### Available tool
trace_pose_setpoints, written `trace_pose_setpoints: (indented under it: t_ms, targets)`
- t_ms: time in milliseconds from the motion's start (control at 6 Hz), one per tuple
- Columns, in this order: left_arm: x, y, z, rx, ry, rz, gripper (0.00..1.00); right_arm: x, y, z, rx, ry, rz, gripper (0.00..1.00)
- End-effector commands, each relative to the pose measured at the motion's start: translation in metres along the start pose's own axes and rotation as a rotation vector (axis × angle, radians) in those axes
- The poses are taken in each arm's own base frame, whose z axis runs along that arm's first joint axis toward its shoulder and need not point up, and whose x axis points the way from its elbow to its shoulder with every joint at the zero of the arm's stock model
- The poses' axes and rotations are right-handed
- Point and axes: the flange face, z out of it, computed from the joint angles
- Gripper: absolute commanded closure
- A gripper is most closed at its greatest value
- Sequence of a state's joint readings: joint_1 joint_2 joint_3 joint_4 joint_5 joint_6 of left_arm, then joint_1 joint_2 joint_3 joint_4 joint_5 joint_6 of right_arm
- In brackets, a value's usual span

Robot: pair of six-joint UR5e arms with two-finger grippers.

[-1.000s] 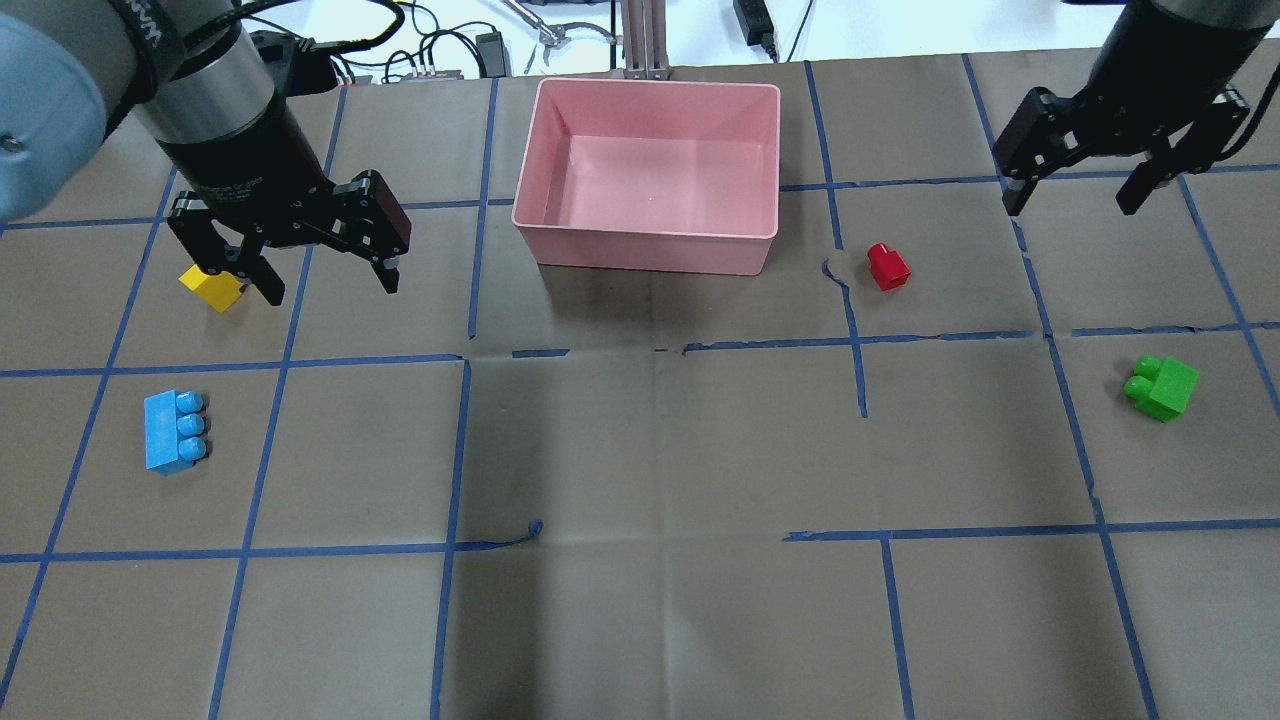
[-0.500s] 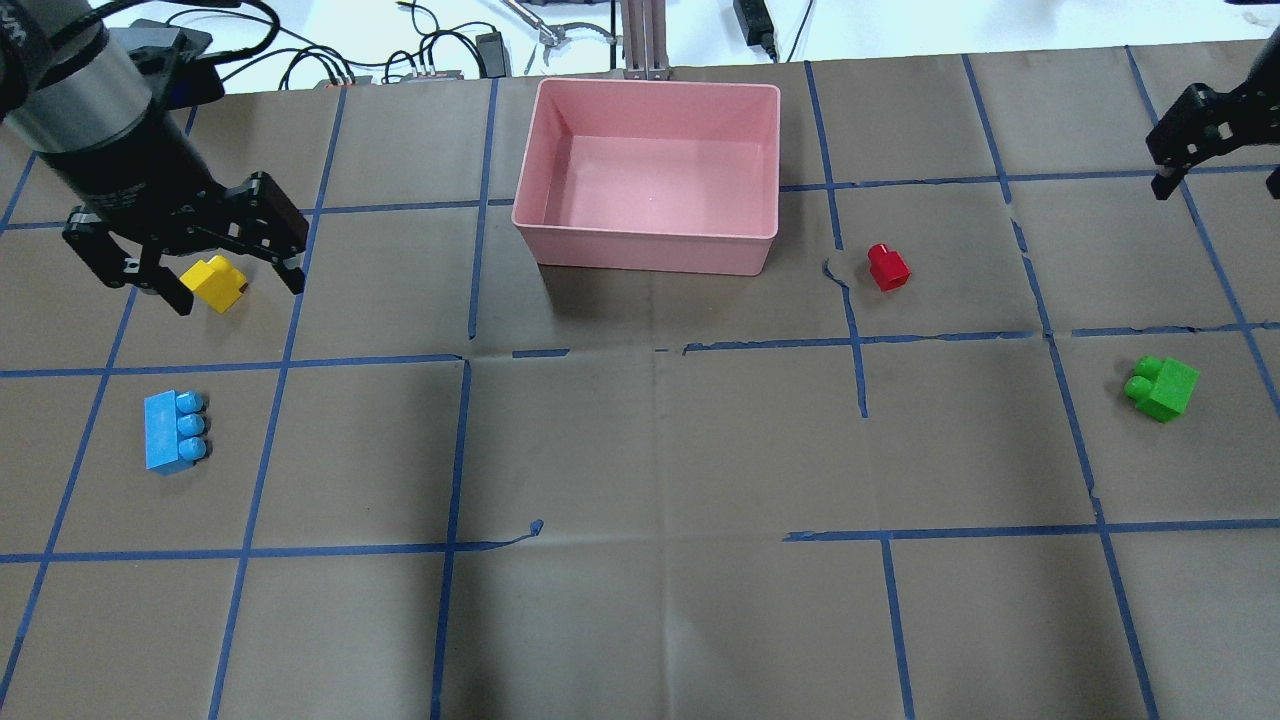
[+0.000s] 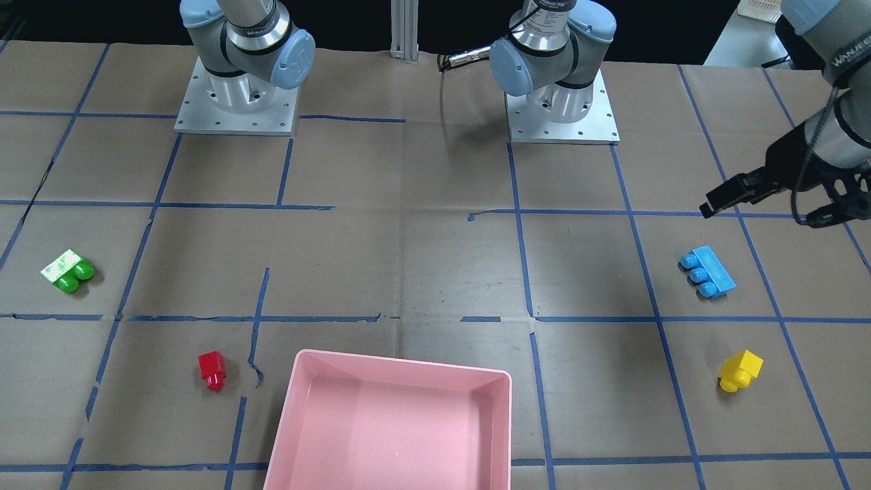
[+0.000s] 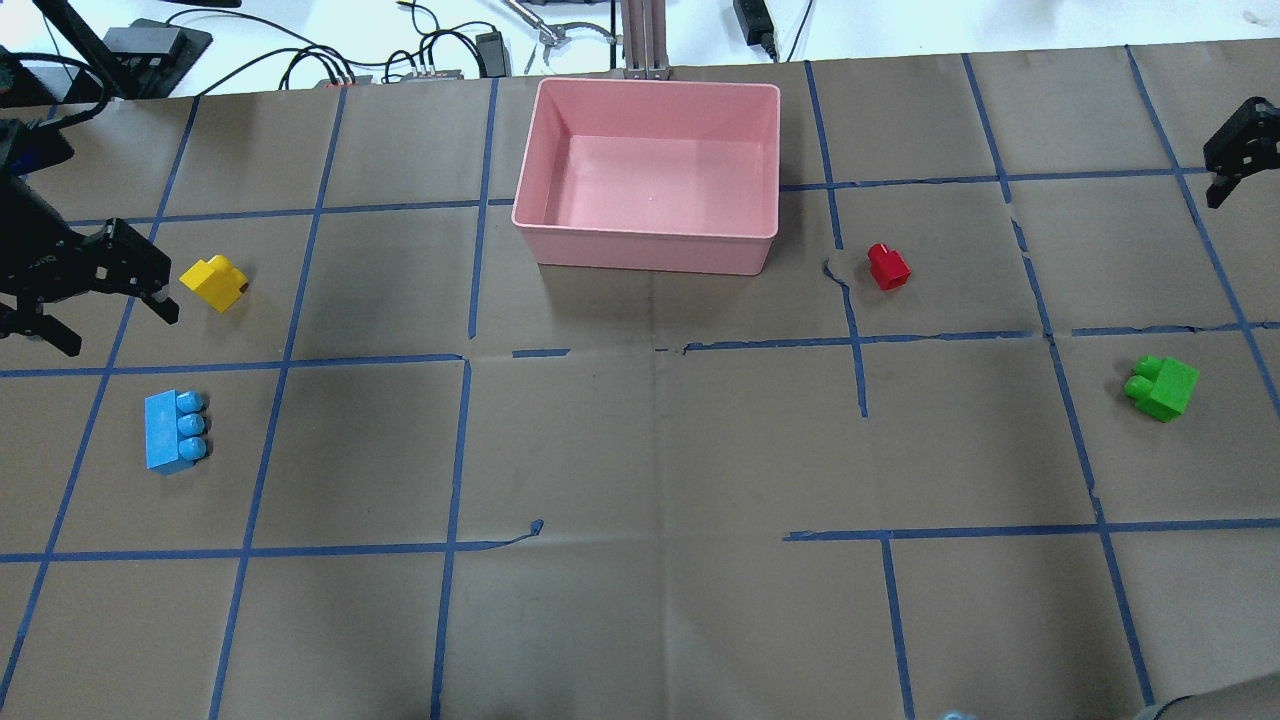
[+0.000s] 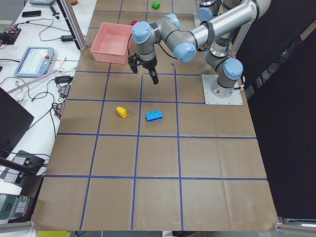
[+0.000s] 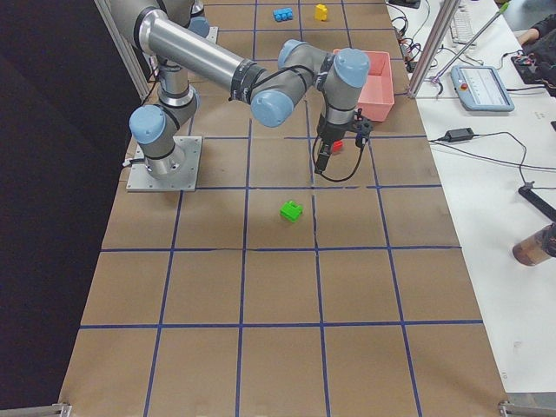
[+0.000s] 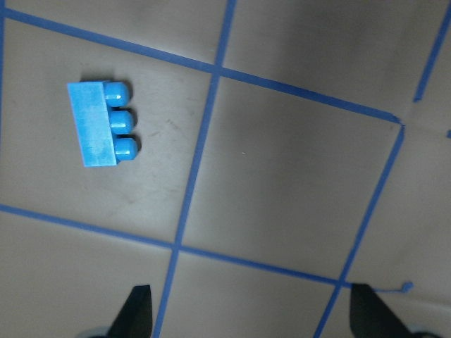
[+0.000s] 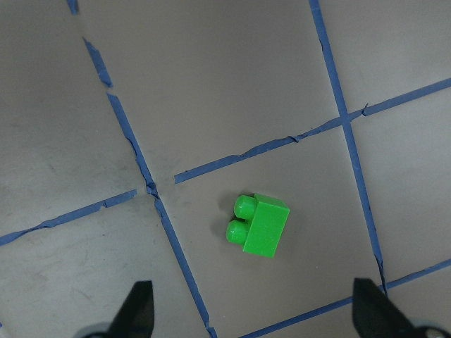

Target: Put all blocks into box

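The left hand point(image 7: 254, 317) hangs with its fingers spread wide and nothing between them, above the worktop point(image 4: 650, 450) near the yellow block point(image 4: 214, 283) and the blue block point(image 4: 172, 430). The right hand point(image 8: 254, 313) is equally wide and empty, over the green block point(image 8: 259, 224). All four blocks, the red block point(image 4: 887, 267) included, lie outside the pink box point(image 4: 650, 255). The white lettering on the left arm's band point(image 3: 848, 56) is too small to read.
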State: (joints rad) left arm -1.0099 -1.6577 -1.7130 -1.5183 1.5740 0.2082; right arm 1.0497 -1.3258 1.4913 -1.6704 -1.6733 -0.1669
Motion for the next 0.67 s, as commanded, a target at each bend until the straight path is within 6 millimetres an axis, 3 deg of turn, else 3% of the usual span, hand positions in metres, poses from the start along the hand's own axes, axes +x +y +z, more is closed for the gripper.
trace_pose_setpoints:
  t_ms: [0,333,500]
  targets:
    - [-0.053,-0.035,0.052,0.030,0.003,-0.088,0.04,0.002,0.001,0.019,-0.035,-0.006,0.021,0.00]
    - [-0.064,-0.065,0.098,0.075,-0.007,-0.107,0.02,0.034,-0.012,0.081,-0.072,-0.016,0.126,0.01]
    - [-0.069,-0.075,0.112,0.084,-0.035,-0.102,0.02,0.031,-0.002,0.108,-0.116,-0.029,0.202,0.01]
